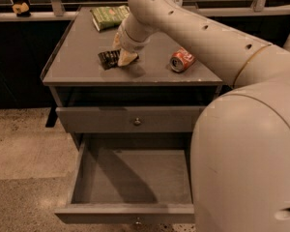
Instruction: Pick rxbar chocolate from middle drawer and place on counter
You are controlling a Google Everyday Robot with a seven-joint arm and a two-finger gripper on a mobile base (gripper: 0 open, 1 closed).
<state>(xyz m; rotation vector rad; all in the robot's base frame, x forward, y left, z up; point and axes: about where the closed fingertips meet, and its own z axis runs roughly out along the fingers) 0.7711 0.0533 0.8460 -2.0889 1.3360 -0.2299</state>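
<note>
The rxbar chocolate [108, 58], a small black wrapped bar, lies low on the counter [82, 57] left of centre. My gripper [123, 56] reaches down from the arm overhead and sits right against the bar's right end. Below, the middle drawer [125, 212] stands pulled out, and its grey floor shows nothing inside. My arm's large shell covers the drawer's right side.
A red can [181, 60] lies on its side at the counter's right. A green snack bag [108, 16] rests at the back. A shut drawer front with a round knob [137, 122] sits above the pulled-out one. Speckled floor spreads to the left.
</note>
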